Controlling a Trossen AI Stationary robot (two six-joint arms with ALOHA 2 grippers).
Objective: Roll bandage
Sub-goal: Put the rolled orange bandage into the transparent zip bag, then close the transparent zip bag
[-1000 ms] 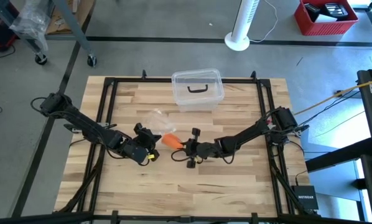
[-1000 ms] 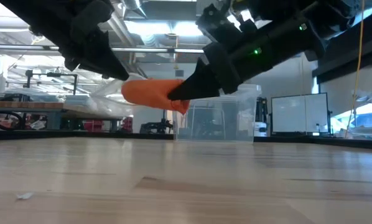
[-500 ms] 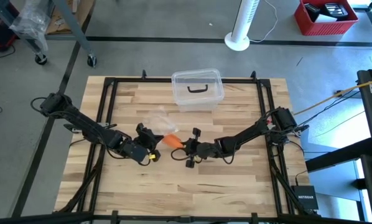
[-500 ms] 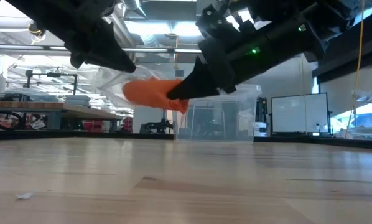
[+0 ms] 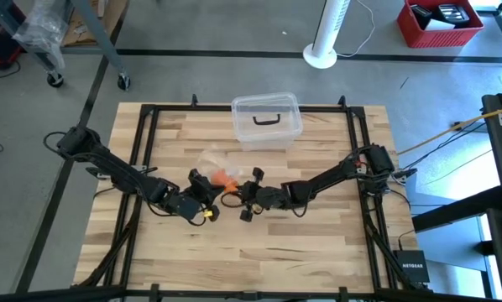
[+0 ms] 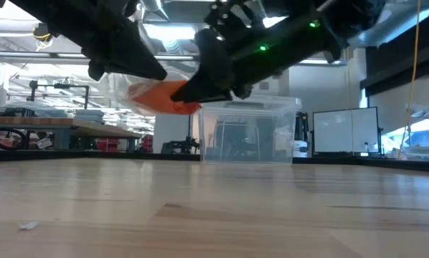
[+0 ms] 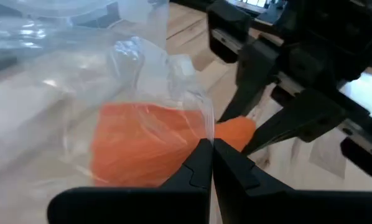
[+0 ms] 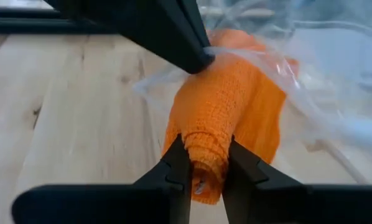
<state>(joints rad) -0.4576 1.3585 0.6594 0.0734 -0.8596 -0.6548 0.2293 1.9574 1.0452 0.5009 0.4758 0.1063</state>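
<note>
The bandage (image 8: 226,106), a bright orange roll, hangs above the table's middle, with its far part inside a clear plastic wrapper (image 7: 111,81). My right gripper (image 8: 206,171) is shut on its near end and comes from the table's right. My left gripper (image 7: 211,163) comes from the left, its fingers shut on the wrapper's mouth beside the roll. In the high view the bandage (image 5: 226,178) lies between my left gripper (image 5: 203,186) and my right gripper (image 5: 237,193). The low view shows the bandage (image 6: 161,97) well clear of the tabletop. My left gripper pinches the wrapper's open edge (image 7: 201,134) between its two fingertips, slanting down from the table's left. The thin film is lifted clear of the table and drapes loosely over the roll. My right gripper pinches the bandage's near end (image 8: 206,149) between its two fingers, which lie along the roll and slant down from the table's right. The roll sticks out past the fingertips, lifted clear.
A clear plastic box (image 5: 268,119) with a black handle stands at the table's far middle. A black frame (image 5: 142,151) runs around the wooden tabletop (image 5: 259,252). There is free wood near the front edge.
My right gripper has carried the bandage a little toward the table's left and far side and has rolled slightly. The roll's free end has gone into the wrapper that my left gripper holds up. Both grippers have stayed shut.
</note>
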